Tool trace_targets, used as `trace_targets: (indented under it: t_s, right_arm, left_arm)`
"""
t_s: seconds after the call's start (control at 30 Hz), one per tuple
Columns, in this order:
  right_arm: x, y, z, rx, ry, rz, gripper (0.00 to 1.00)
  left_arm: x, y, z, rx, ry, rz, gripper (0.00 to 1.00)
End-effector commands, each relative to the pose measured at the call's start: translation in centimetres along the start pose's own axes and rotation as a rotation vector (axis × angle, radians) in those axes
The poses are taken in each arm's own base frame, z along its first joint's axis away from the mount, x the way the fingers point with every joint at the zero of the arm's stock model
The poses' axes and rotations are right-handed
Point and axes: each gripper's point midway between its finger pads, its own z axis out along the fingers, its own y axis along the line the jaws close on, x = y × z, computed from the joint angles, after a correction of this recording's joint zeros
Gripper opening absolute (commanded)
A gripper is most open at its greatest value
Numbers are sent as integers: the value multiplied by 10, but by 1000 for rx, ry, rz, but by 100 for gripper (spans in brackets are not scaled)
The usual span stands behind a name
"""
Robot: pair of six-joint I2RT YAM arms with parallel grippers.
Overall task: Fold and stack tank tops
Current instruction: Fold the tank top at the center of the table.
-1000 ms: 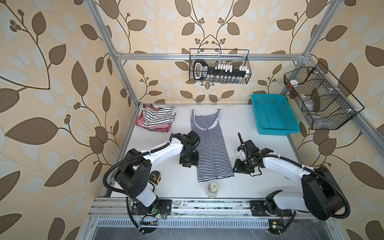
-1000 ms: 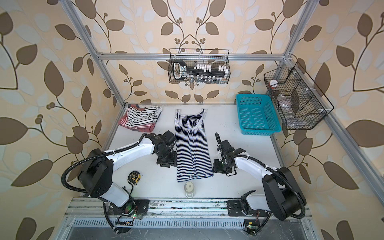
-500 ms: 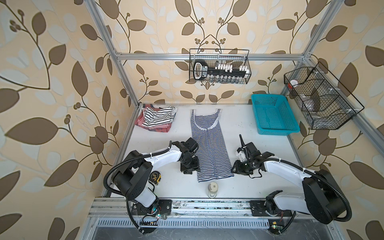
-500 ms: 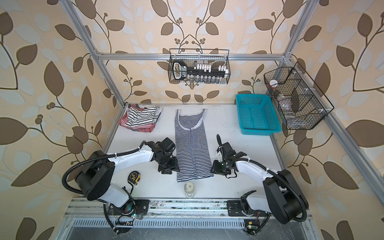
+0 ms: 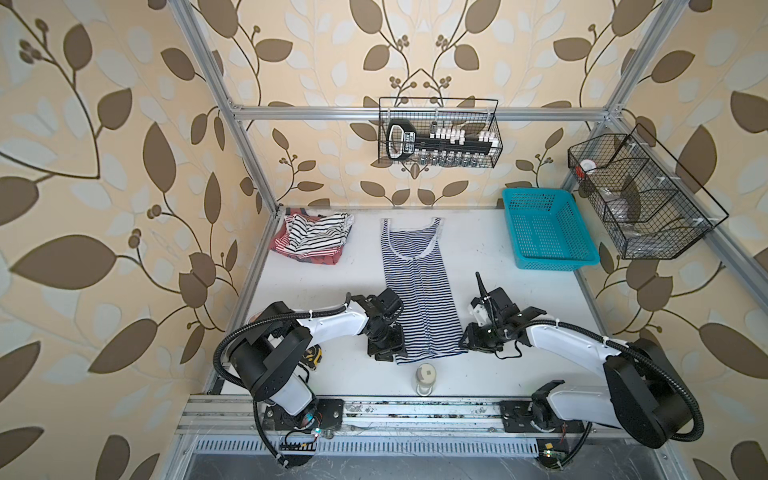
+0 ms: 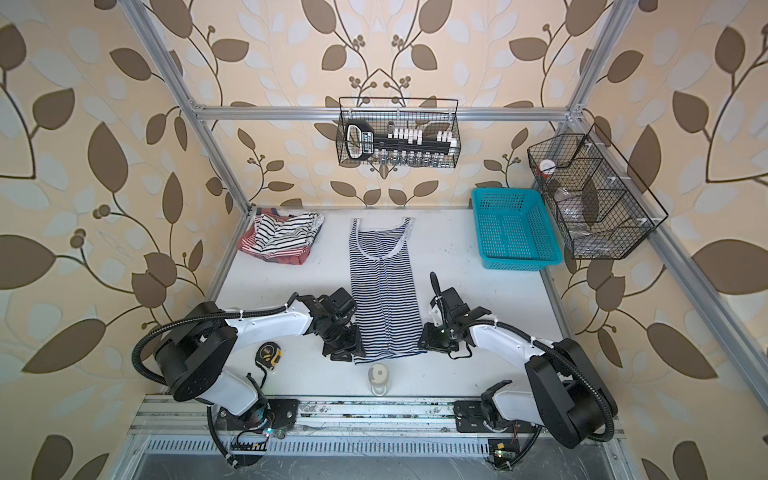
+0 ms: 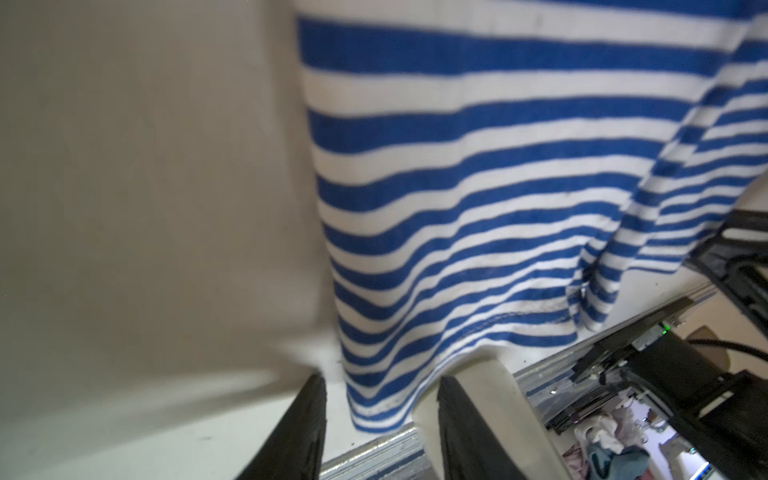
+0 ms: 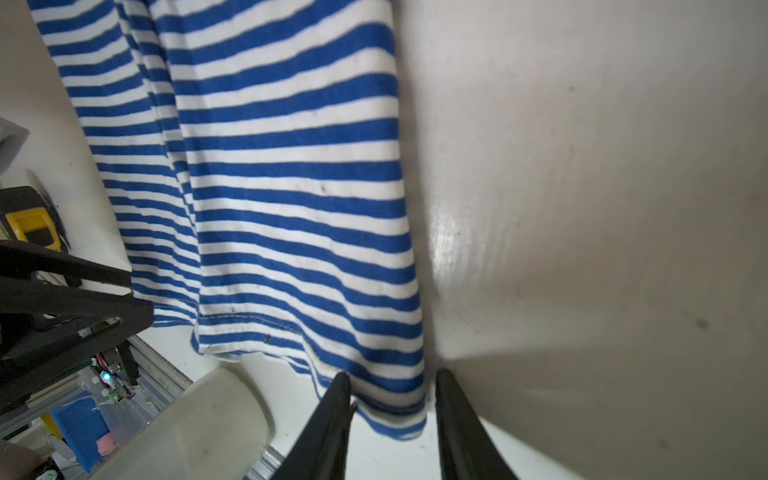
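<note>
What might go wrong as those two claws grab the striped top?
The left gripper and right gripper straddle only the hem corners of the navy-and-white striped cloth tank top, so a corner may slip out. The small white container sits close to the hem and might get knocked over.

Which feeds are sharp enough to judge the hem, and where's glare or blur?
Left wrist view: navy-striped tank top soft, table smeared beside it. Right wrist view: stripes crisp, one glare patch on the table. Both top views: evenly lit, sharp.
</note>
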Motion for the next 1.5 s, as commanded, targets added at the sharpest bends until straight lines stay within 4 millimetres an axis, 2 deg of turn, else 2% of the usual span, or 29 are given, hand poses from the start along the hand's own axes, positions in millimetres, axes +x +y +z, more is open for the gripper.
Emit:
trace_targets:
  t_s: [0.0, 0.07, 0.17, 0.23, 0.3, 0.5, 0.6, 0.77, 1.0, 1.17, 1.3, 1.47]
  right_arm:
    - [14, -8, 7, 19, 36, 23, 33]
    - [15, -9, 7, 22, 36, 25, 30]
    - [16, -8, 7, 24, 34, 25, 20]
    - [17, -5, 7, 19, 32, 22, 14]
    - [19, -1, 7, 13, 32, 17, 9]
    - [21, 13, 5, -11, 17, 9, 0]
    - [20, 16, 3, -18, 10, 8, 0]
    - [13, 24, -8, -29, -22, 0, 0]
    - [-13, 40, -28, -27, -75, -40, 0]
    - [-37, 54, -39, -65, -100, -51, 0]
    - [-64, 64, -51, -87, -131, -61, 0]
    - [-94, 71, -54, -112, -138, -63, 0]
  left_arm:
    - [8, 15, 10, -46, 27, -27, 35]
    - [8, 20, 11, -69, 24, -34, 28]
    - [6, 23, 10, -88, 12, -40, 16]
    - [3, 22, 8, -91, -4, -37, 11]
    - [-1, 19, 3, -94, -32, -23, 1]
    - [-11, 23, -10, -145, -105, -15, 0]
    - [-16, 22, -16, -150, -133, -22, 0]
    - [-24, 7, -37, -115, -194, -14, 0]
    - [-47, -13, -75, -84, -291, -3, 0]
    - [-64, -19, -90, -61, -308, -5, 0]
    - [-84, -24, -103, -30, -324, -16, 0]
    - [-114, -29, -119, -12, -345, -16, 0]
